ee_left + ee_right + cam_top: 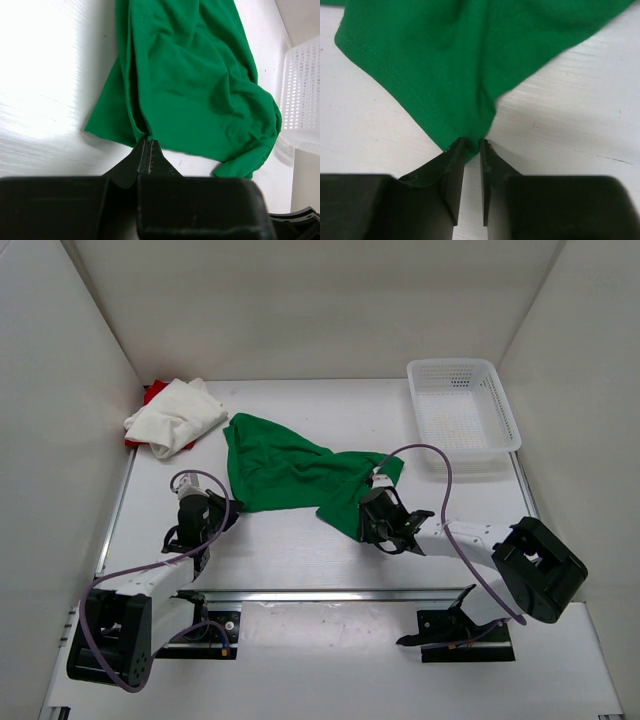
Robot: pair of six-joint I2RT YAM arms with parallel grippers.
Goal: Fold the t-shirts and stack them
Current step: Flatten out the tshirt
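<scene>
The green t-shirt (290, 475) lies crumpled across the middle of the table. My left gripper (228, 510) is shut on its near left edge; in the left wrist view the closed tips (146, 141) pinch a fold of the green cloth (200, 85). My right gripper (365, 520) is at the shirt's near right corner. In the right wrist view its jaws (473, 142) stand a narrow gap apart, with the hemmed green corner (435, 55) between the tips. The off-white t-shirt (175, 415) lies bunched at the far left on top of the red t-shirt (153, 392), which is mostly hidden.
A white mesh basket (450, 365) stands at the far right of the table, and it also shows in the left wrist view as a basket (302, 100) at the right edge. White walls close in the table on three sides. A purple cable loops over each arm.
</scene>
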